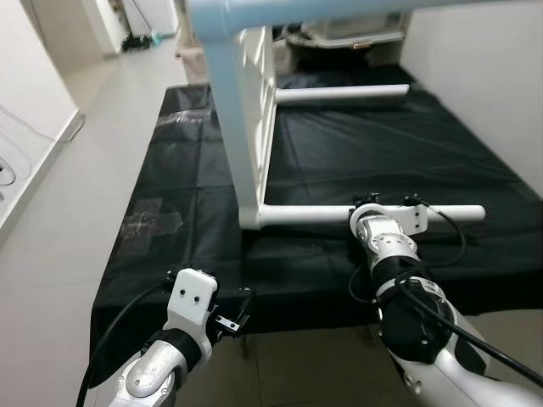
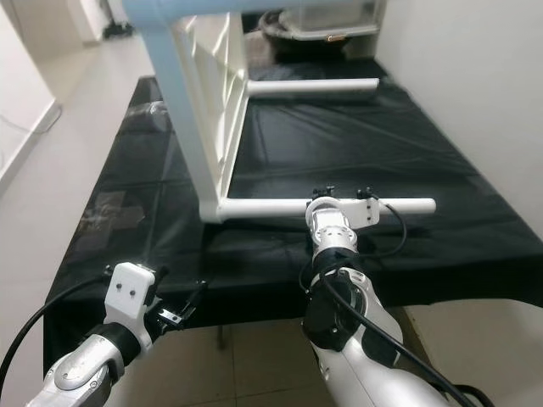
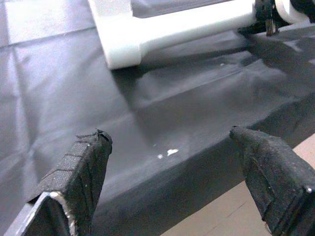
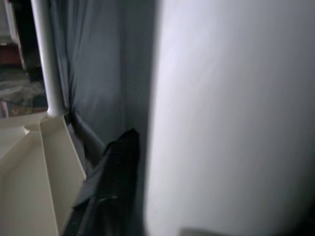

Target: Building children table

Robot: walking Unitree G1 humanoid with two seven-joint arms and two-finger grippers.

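A white children's table lies on its side on the black sheet (image 1: pixel 331 153), its top facing left, its pale blue edge (image 1: pixel 254 13) towards me and its white frame (image 1: pixel 250 110) upright. Its near leg (image 1: pixel 297 214) runs rightward along the sheet, and a far leg (image 1: pixel 339 95) lies parallel behind it. My right gripper (image 1: pixel 373 212) is on the near leg. In the right wrist view one black finger (image 4: pixel 118 162) presses against the white leg (image 4: pixel 231 118). My left gripper (image 1: pixel 233 318) hangs at the sheet's front edge, open, fingers (image 3: pixel 88 167) wide apart with nothing between them.
The black sheet covers a low platform whose front edge (image 1: pixel 297 318) is just before me. Grey floor (image 1: pixel 68 186) runs along the left, with a cable by the wall (image 1: pixel 25 127). A white wall (image 1: pixel 492 68) bounds the right. A bin (image 1: pixel 348 34) stands at the back.
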